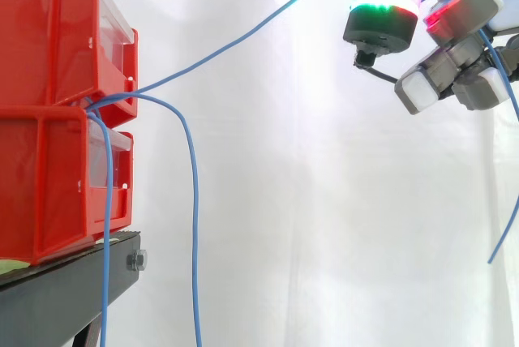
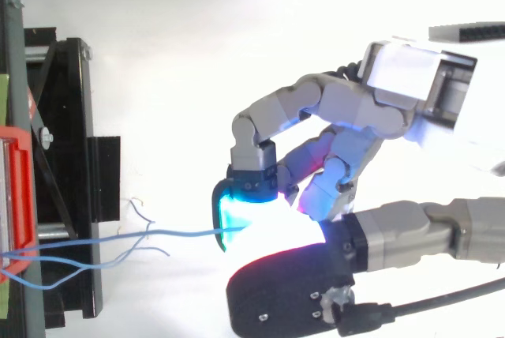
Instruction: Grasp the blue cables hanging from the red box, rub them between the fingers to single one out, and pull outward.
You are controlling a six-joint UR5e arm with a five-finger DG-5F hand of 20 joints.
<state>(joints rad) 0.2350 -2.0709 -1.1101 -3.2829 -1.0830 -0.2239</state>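
Blue cables [image 1: 193,225]: came out of the gap between the two stacked red bins [image 1: 49,47]; two of them drooped down in front of the lower bin and past the stand's edge.
Singled cable [image 2: 189,232]: ran alone from the bins across open air, rising to the hand in the side view; beyond the pads it dropped down at the side view's right edge.
Hand [image 2: 347,109]: well apart from the bins, fingers curled, clamped on the singled cable between thumb and a finger.
Pads [image 2: 237,215]: glowed cyan from above; from the side they showed green, magenta and red, with two white ones lower down.
Loose ends: seen from above, short bare tips of the other cables splayed just off the stand, clear of the hand.
Stand [image 1: 65,282]: black, carrying the bins at its edge, with a bolt on its front face.
Room: a white curtain [image 1: 324,201] hung behind everything, in soft folds.
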